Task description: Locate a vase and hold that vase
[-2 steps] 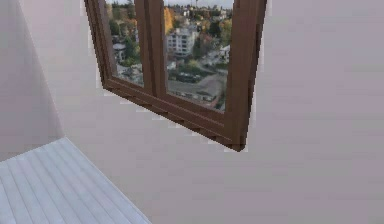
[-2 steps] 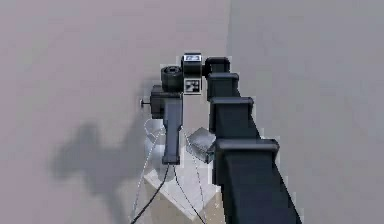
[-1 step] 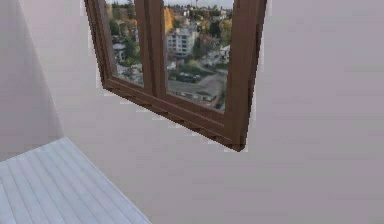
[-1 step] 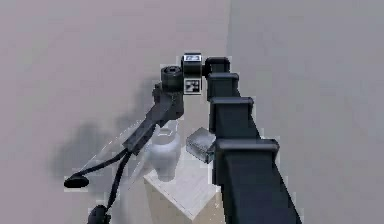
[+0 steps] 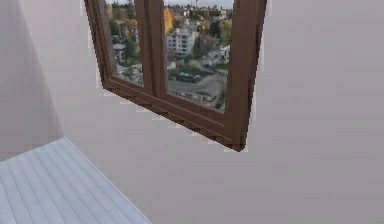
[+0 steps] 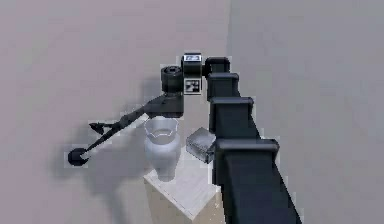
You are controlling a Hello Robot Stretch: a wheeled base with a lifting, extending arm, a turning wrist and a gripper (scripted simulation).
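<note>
White vase near jaws, on narrow worktop; jaws hold nothing. Risk: nudge topples vase off edge.

The arm is a black square bar made of boxy nested sections, each narrower than the last toward the fingers. Just behind the fingers' roots sit two small white squares with black marks. The gripper has a dark body with a round black hub beside those squares. Its two fingers are thin dark grey rods, and one ends in a small round pad.
</note>
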